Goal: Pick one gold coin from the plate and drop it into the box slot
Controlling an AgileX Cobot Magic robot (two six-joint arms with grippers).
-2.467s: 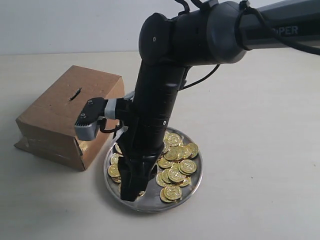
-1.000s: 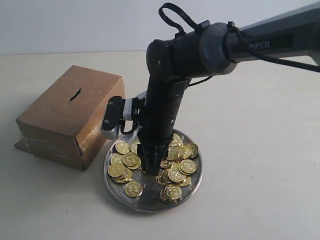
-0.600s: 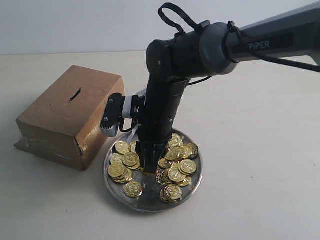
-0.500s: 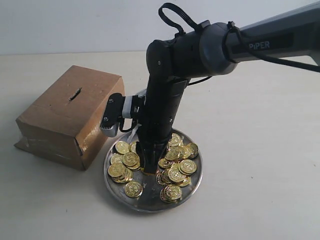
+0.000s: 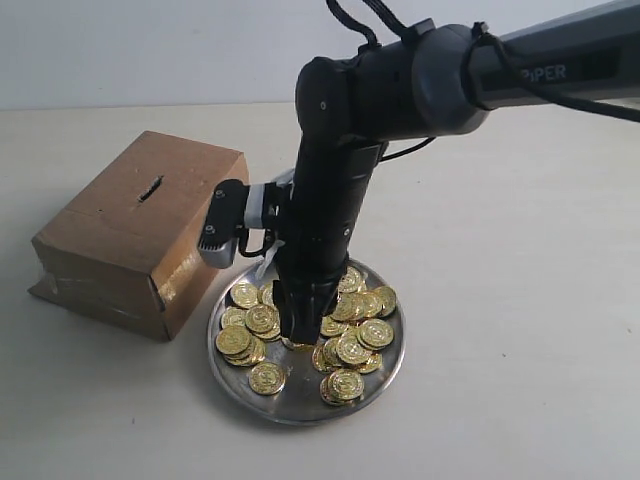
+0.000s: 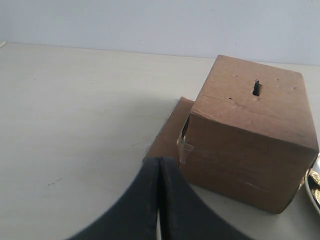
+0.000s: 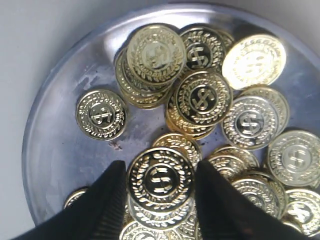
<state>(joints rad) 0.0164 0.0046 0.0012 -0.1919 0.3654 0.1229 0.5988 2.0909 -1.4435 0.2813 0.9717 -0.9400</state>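
The silver plate [image 5: 300, 418] lies in front of the brown cardboard box [image 5: 130, 240] and holds several gold coins [image 5: 352, 345]. My right gripper [image 5: 298, 338] points straight down into the plate. In the right wrist view its two black fingers press the edges of one gold coin [image 7: 160, 179], which sits above other coins on the plate [image 7: 60, 145]. The slot [image 5: 151, 187] is a dark slit in the box top. In the left wrist view my left gripper [image 6: 160, 166] is shut and empty, facing the box [image 6: 250, 145] and its slot [image 6: 256, 88].
The box stands on a flat piece of cardboard [image 6: 167, 135] that sticks out at its base. A grey camera block [image 5: 222, 232] on the right wrist hangs between the arm and the box. Pale tabletop [image 5: 520, 330] surrounds everything.
The right arm moved from the plate's near-left part to its middle, lowered onto the coins, and has now risen slightly. The fingers now pinch one coin.
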